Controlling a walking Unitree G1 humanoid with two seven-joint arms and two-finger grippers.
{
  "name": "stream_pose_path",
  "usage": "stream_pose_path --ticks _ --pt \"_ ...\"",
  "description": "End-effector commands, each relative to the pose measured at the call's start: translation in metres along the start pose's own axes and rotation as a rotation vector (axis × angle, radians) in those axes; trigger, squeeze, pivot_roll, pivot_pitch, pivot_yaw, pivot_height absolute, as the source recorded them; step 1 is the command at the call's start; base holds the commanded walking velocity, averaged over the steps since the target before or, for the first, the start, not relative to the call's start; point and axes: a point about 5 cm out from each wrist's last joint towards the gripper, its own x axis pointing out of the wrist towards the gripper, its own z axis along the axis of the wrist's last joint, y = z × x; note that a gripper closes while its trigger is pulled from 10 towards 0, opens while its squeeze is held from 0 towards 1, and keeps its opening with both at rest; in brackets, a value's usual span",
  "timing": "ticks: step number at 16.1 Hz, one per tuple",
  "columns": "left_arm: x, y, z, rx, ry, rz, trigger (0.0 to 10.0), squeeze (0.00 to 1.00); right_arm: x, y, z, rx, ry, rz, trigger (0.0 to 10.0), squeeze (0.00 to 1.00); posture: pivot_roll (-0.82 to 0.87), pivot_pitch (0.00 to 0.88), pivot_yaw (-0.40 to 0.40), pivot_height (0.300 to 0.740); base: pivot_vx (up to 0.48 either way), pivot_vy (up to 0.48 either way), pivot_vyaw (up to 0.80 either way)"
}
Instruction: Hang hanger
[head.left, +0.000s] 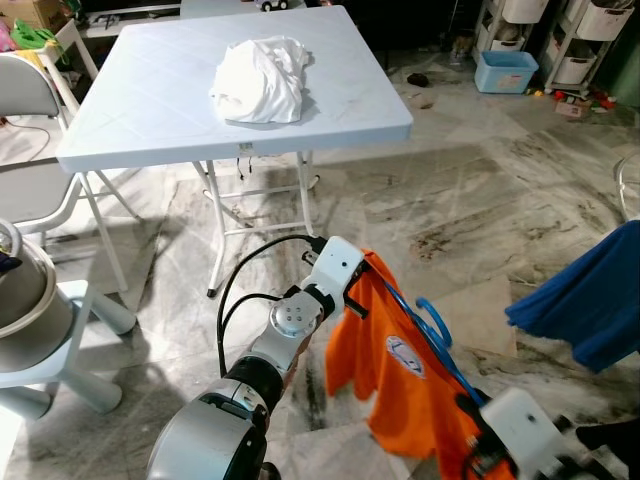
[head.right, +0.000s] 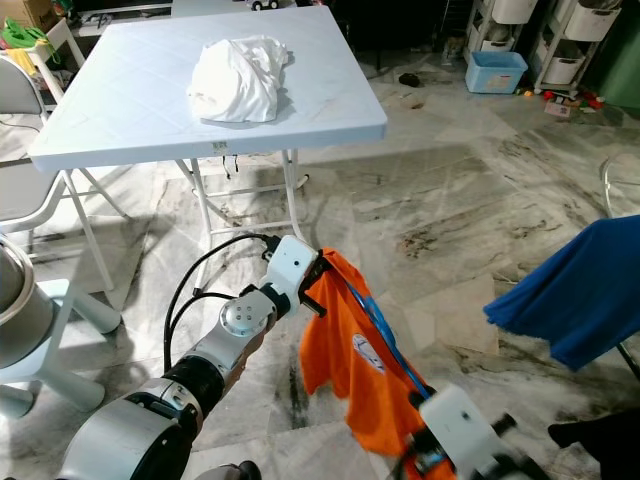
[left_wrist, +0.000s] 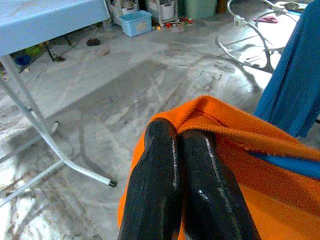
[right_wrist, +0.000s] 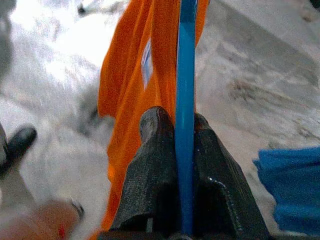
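cloth (head.left: 260, 78) on table (head.left: 150, 110) | chair (head.left: 30, 150) left of table

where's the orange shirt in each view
left eye: orange shirt lower centre, between both grippers
right eye: lower centre
left wrist: beyond the black fingers
right wrist: hanging beside the blue hanger
shared landmark: blue cloth on the robot's right

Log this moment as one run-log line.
left gripper: shut on orange shirt | right gripper: shut on blue hanger | hanger: not hung
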Motion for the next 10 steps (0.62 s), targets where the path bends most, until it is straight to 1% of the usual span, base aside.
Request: stream_pose_path --ticks 1,3,4,6,7,9,10 --pt "0.001 0.027 0.016 0.006 -0.056 0.132 0.0 0.0 -0.031 -0.006 -0.054 0.003 0.257 -0.001 10.0 0.0 -0.13 0.112 0.031 0.74 0.0 0.0 0.0" --pt "0.0 0.027 0.015 0.01 -0.048 0.134 0.0 0.0 -0.045 -0.012 -0.066 0.0 0.31 -0.028 10.0 0.0 -0.14 0.114 0.03 0.74 0.0 0.0 0.0" --pt "0.0 0.028 0.014 0.013 -0.041 0.141 0.0 0.0 -0.051 -0.014 -0.068 0.014 0.31 -0.037 10.0 0.0 -0.14 0.113 0.03 0.74 0.0 0.0 0.0" --pt "-0.001 0.031 0.013 0.01 -0.029 0.154 0.0 0.0 -0.068 -0.015 -0.079 0.004 0.366 -0.032 10.0 0.0 -0.14 0.112 0.029 0.74 0.0 0.0 0.0" --pt "-0.001 0.031 0.013 0.01 -0.028 0.154 0.0 0.0 -0.073 -0.017 -0.082 0.006 0.38 -0.033 10.0 0.0 -0.14 0.112 0.029 0.74 0.0 0.0 0.0" --pt "-0.001 0.031 0.011 0.009 -0.019 0.157 0.0 0.0 -0.08 -0.022 -0.085 0.005 0.381 -0.05 10.0 0.0 -0.14 0.112 0.03 0.74 0.0 0.0 0.0" --pt "-0.001 0.032 0.01 -0.002 -0.008 0.165 0.0 0.0 -0.084 -0.027 -0.079 0.026 0.342 -0.076 10.0 0.0 -0.14 0.113 0.033 0.74 0.0 0.0 0.0"
